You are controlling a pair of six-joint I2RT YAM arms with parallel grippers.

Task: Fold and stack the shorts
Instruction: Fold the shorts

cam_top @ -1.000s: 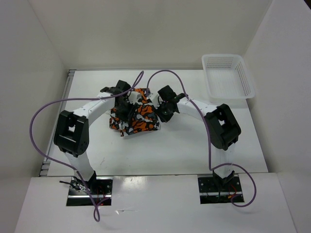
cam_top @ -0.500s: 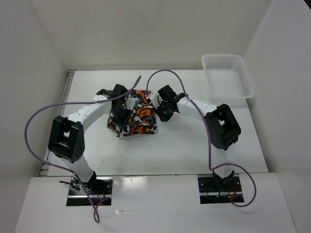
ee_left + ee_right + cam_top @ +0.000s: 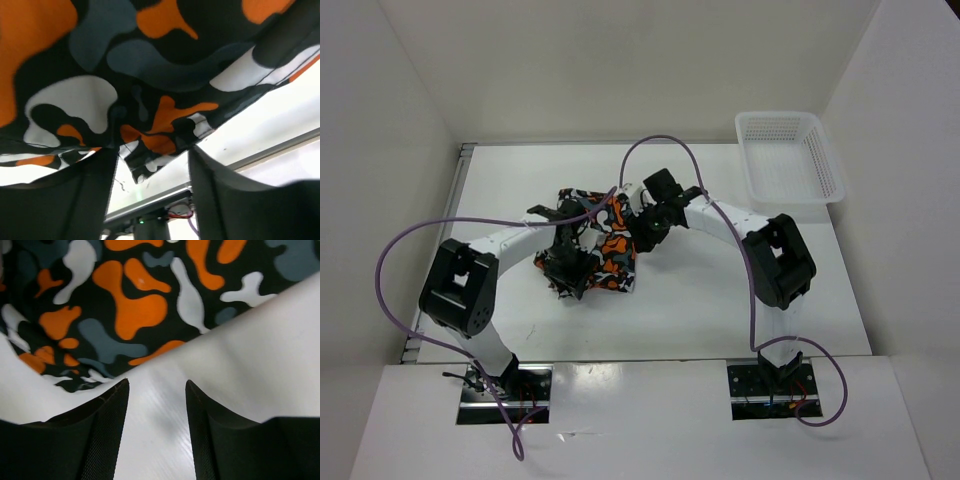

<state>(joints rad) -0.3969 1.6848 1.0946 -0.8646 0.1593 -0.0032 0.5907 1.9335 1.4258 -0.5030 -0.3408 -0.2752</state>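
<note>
The camouflage shorts (image 3: 612,245) lie bunched in the middle of the white table (image 3: 720,300), between my two grippers. My left gripper (image 3: 567,272) is at the shorts' near left edge. In the left wrist view the shorts (image 3: 100,75) hang over and just ahead of the left gripper (image 3: 152,150), whose jaws stand apart with only a cloth corner dangling between the tips. My right gripper (image 3: 642,228) is at the shorts' right edge. In the right wrist view the right gripper (image 3: 157,382) is open over bare table, and the shorts' edge (image 3: 125,305) lies just beyond its tips.
A white plastic mesh basket (image 3: 790,160) stands at the back right corner of the table. White walls close in the left, back and right sides. Purple cables (image 3: 410,250) loop over both arms.
My left gripper has swung from the shorts' left middle toward the near side, dragging the cloth; the shorts are a little more spread from back to front, with a flap toward the back left. My right gripper barely moved.
</note>
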